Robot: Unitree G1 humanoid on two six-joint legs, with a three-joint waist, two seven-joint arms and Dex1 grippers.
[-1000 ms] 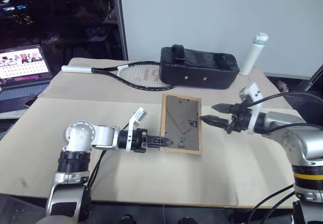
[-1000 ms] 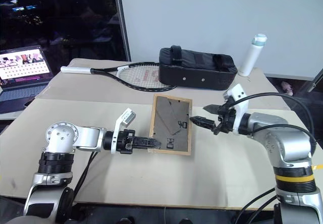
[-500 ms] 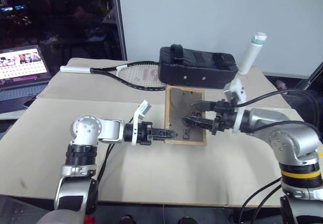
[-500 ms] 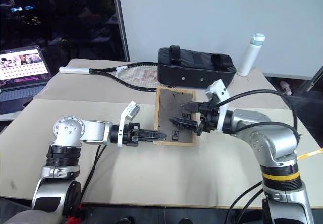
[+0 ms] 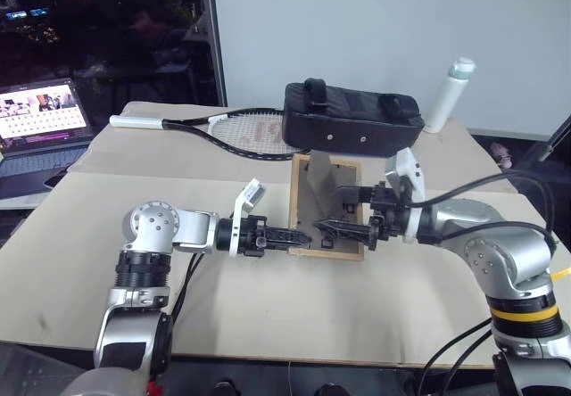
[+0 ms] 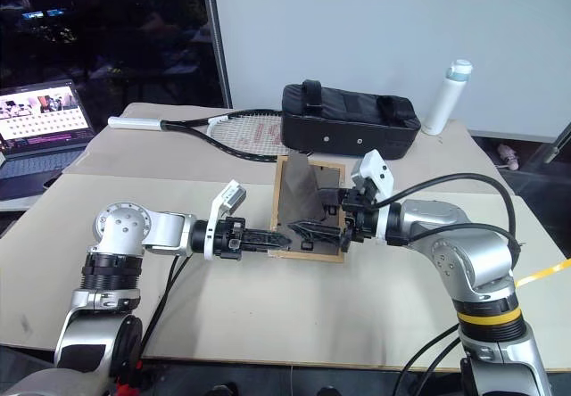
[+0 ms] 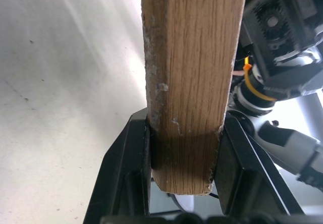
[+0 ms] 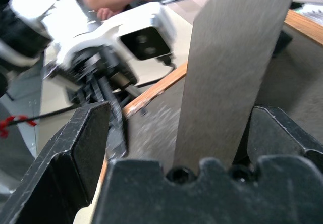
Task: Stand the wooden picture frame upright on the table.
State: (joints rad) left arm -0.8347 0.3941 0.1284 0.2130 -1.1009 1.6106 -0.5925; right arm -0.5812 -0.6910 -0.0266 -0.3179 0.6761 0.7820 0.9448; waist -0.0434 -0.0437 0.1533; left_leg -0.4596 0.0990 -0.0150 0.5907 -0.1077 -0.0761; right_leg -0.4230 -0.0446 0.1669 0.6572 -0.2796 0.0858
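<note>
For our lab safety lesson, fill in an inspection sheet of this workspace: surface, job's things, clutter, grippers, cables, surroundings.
Surface: pale beige table, flat.
Job's things: small light-wood picture frame, backboard showing, grey fold-out stand swung out.
Clutter: black tennis racket, black zipped bag, white bottle.
Grippers: left gripper shut on the frame's edge; right gripper open, straddling the stand.
Cables: black cables along right arm.
Surroundings: open laptop, white wall.

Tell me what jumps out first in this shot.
Mid-table, both arms meet at the wooden picture frame, its grey back facing the camera: the left gripper is clamped on its wooden edge, and the right gripper, jaws wide, straddles the fold-out stand. Behind lie a black bag and a tennis racket.
</note>
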